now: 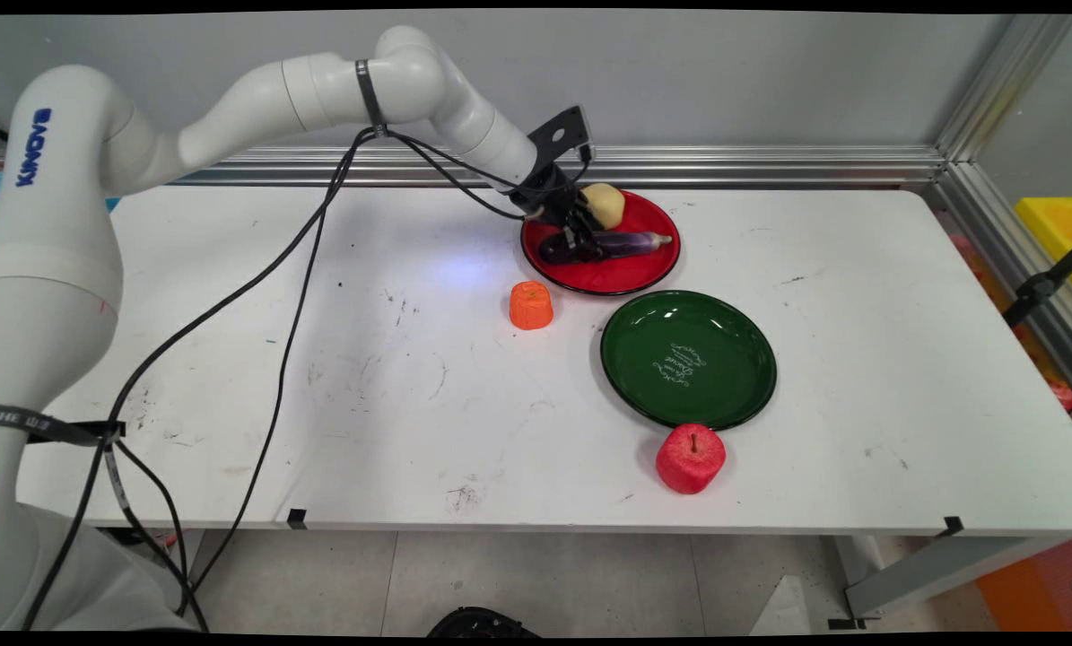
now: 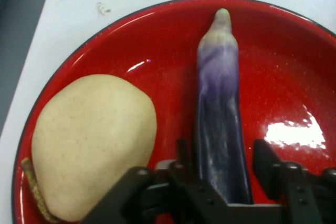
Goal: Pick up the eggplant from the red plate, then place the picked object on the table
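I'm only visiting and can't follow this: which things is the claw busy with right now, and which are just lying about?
Busy with:
claw, its fingers either side of the eggplant
eggplant, lying on the red plate
red plate
pear, beside the eggplant on that plate

Lying about:
green plate
apple
orange piece

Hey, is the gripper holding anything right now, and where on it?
No. The gripper straddles the thick end of the long purple eggplant lying on the red plate, a gap beside one finger.
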Tool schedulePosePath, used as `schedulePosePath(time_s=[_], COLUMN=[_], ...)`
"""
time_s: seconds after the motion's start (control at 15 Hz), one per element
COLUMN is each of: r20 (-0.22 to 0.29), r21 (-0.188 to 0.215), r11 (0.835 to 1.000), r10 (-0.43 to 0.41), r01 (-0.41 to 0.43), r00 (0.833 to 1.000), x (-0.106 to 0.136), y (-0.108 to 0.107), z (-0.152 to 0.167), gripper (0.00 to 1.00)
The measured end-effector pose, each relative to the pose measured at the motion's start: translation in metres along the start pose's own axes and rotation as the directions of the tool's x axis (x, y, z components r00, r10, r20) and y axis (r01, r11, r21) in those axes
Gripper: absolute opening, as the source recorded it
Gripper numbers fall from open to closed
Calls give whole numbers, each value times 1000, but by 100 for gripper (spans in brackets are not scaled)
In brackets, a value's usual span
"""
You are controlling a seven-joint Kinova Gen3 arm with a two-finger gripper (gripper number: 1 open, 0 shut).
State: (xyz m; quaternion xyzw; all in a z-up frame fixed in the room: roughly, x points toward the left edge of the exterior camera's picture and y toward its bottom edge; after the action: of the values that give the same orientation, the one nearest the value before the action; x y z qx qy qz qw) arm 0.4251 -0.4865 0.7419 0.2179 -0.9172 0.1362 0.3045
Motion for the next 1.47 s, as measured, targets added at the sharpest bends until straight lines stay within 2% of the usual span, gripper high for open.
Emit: schedulePosePath(time_s=[0.53, 0.8, 1.13, 1.47], r20=[2, -9, -12, -5], r21=[-5, -8, -30, -55], r11=[1000, 1000, 999, 998], r10=[-2, -4, -30, -41], r01=[2, 4, 29, 40], r00=[1000, 1000, 999, 999], x=[7, 22, 35, 33], y=[1, 8, 32, 76], z=[-5, -17, -41, -74], gripper=[0, 0, 0, 0])
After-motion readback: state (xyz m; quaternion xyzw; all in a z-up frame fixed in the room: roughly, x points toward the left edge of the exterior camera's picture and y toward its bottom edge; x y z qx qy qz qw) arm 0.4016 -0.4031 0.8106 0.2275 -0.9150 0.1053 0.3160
